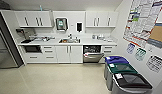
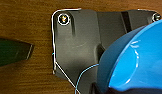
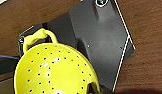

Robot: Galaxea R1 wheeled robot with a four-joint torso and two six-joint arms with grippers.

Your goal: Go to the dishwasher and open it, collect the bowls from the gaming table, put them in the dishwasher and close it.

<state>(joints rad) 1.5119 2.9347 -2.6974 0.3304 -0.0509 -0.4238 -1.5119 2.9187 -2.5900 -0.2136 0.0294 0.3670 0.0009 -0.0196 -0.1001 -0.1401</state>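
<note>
Head view: kitchenette ahead, dishwasher (image 1: 93, 53) already open under the white counter (image 1: 97, 42), right of the sink (image 1: 69, 40), door tilted down; three bins (image 1: 127, 77) stand along the right wall under posters (image 1: 144, 22). Left wrist: blue bowl (image 2: 139, 60) sits close against the camera over brown wood; right wrist: yellow-green perforated bowl (image 3: 54, 71) with a loop handle, likewise. Can't tell from either wrist view whether the fingers are apart or clamped on them.

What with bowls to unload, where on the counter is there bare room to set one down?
Bare: the counter strip between the sink and the small items at the right end, right above the dishwasher. Crowded: the left end, around the appliance and the clutter beside it.
</note>
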